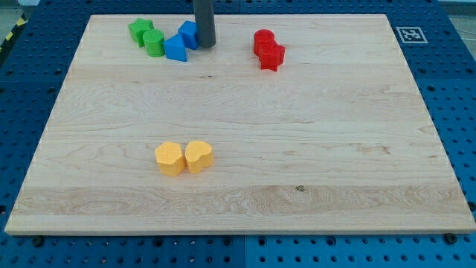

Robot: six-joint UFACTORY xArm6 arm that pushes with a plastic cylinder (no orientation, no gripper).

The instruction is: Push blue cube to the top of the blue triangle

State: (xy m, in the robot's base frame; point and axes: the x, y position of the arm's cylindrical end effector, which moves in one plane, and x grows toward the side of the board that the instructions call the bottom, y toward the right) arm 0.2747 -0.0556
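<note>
The blue cube (188, 34) sits near the view's top, left of centre, touching the upper right of the blue triangle (175, 48). The dark rod comes down from the view's top edge and my tip (205, 45) rests right against the cube's right side. The triangle lies just below and left of the cube, next to the green blocks.
Two green blocks (146, 36) stand left of the blue triangle, touching each other. Two red blocks (268, 50) sit right of my tip. Two yellow blocks (184, 157) lie side by side in the lower middle of the wooden board (335, 149).
</note>
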